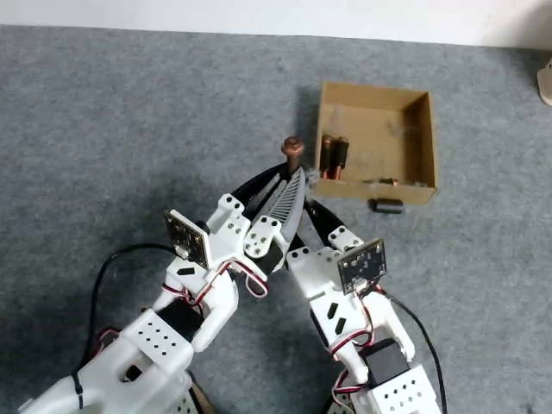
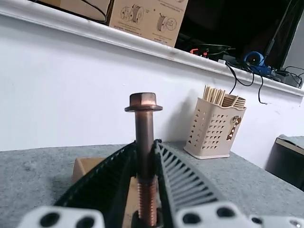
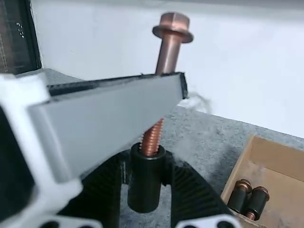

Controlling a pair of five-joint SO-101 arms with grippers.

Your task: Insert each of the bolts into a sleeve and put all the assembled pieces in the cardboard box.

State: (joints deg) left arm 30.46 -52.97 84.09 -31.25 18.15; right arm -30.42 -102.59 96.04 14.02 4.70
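A copper bolt stands upright, head up, with my left gripper shut on its shank. In the high view the bolt head rises above the two grippers, which meet just left of the cardboard box. My right gripper is shut on a black sleeve held upright. The bolt's threaded end enters the sleeve's top. A pale finger of the left gripper crosses in front. Two assembled pieces lie in the box's left side, seen also as assembled pieces from the right wrist.
A loose black sleeve lies on the grey mat just in front of the box. A beige perforated basket with sticks stands by the white wall beyond the mat. Open mat stretches to the left and far right.
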